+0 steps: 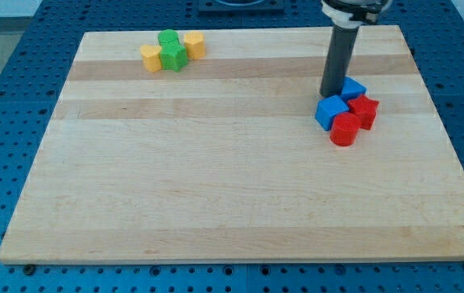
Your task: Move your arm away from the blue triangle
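My dark rod comes down from the view's top right, and my tip (330,94) rests on the board. The blue triangle (352,88) lies just right of the tip, touching or nearly touching it. A blue cube (330,112) sits just below the tip. A red star-like block (364,110) is right of the blue cube, and a red cylinder (345,129) is below them. These blocks form one tight cluster.
At the view's top left a second cluster holds a yellow block (151,58), a green star-like block (173,57), a green block (168,38) and a yellow block (194,44). The wooden board (216,179) lies on a blue perforated table.
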Robot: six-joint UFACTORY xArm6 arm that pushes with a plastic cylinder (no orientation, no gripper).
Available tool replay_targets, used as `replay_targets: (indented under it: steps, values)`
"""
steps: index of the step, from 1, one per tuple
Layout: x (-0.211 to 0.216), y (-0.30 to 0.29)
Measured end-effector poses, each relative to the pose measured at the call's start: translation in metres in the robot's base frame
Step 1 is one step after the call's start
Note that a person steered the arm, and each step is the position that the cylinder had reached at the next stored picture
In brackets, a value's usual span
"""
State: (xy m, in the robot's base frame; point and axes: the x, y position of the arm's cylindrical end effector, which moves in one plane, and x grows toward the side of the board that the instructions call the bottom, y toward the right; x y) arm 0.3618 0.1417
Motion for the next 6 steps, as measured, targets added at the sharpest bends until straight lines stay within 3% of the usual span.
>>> replay_targets:
  steps: [1, 4, 6]
  values:
    - [-0.005, -0.005]
    - [-0.102, -0.091]
    - [-0.113, -0.092]
